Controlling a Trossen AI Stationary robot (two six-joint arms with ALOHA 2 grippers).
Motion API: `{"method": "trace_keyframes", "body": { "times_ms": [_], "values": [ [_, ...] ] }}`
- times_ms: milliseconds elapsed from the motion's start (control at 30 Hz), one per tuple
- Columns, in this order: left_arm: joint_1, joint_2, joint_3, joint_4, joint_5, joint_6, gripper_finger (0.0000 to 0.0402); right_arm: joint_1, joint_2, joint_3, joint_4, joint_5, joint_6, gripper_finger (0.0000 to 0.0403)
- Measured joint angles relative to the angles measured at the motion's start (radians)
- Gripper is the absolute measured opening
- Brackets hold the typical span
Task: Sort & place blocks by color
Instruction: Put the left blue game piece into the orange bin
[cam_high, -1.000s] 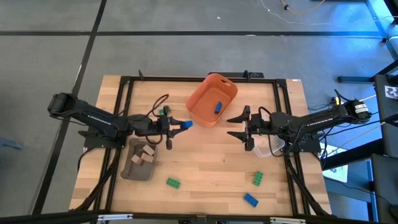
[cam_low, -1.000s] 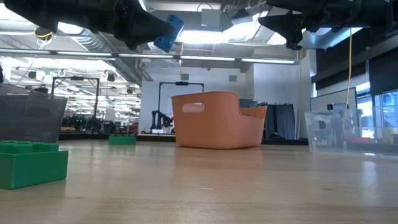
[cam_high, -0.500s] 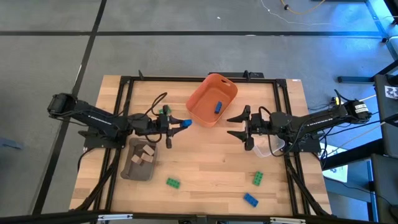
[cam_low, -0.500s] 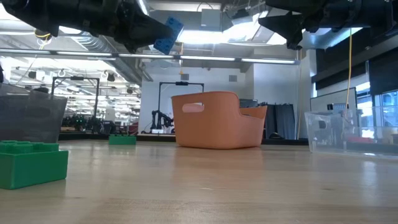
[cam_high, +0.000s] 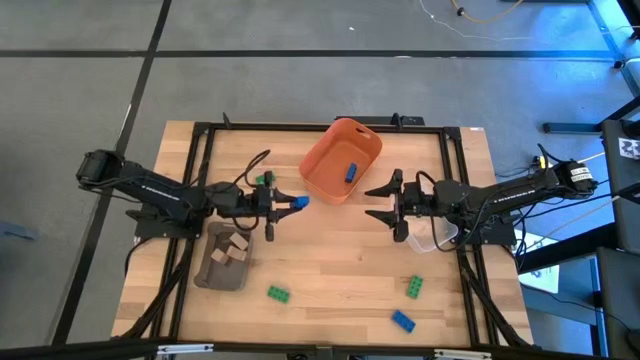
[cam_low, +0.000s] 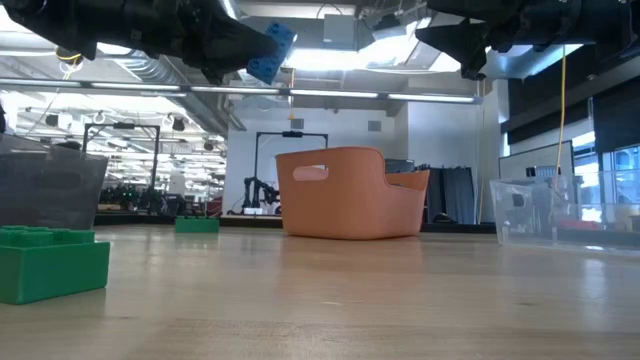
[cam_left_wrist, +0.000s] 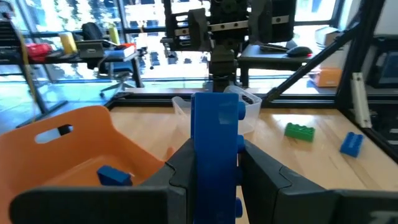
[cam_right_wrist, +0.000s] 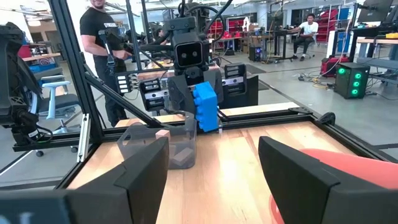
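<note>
My left gripper (cam_high: 290, 203) hovers above the table, just left of the orange bin (cam_high: 342, 160), and is shut on a blue brick (cam_high: 300, 202). One blue brick (cam_high: 351, 172) lies inside the bin. My right gripper (cam_high: 372, 204) hangs open in the air to the bin's right, facing the left gripper. On the table lie green bricks (cam_high: 264, 179), (cam_high: 278, 294), (cam_high: 414, 288) and a blue brick (cam_high: 402, 320). Tan bricks (cam_high: 235, 248) sit in the grey-brown tray (cam_high: 212, 270). My left gripper pinches the blue brick by its two broad sides (cam_left_wrist: 216, 155) between the two fingers (cam_left_wrist: 186, 168). The fingers come level from the table's left. The brick stands on end, sticks out past the fingertips and is lifted clear of the table (cam_low: 270, 52).
A clear plastic container (cam_high: 440, 235) stands under my right arm. The black frame (cam_high: 300, 127) runs along the table's far edge and sides. Bare wood (cam_high: 340, 260) lies between the tray and the near bricks. People stand in the room beyond (cam_right_wrist: 102, 43).
</note>
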Motion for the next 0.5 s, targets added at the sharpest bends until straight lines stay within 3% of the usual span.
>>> {"method": "trace_keyframes", "body": {
  "times_ms": [500],
  "values": [
    [-0.001,0.001,0.000,-0.030,0.020,-0.010,0.0079,0.000,0.000,0.000,0.000,0.001,0.033,0.0250]
  ]
}}
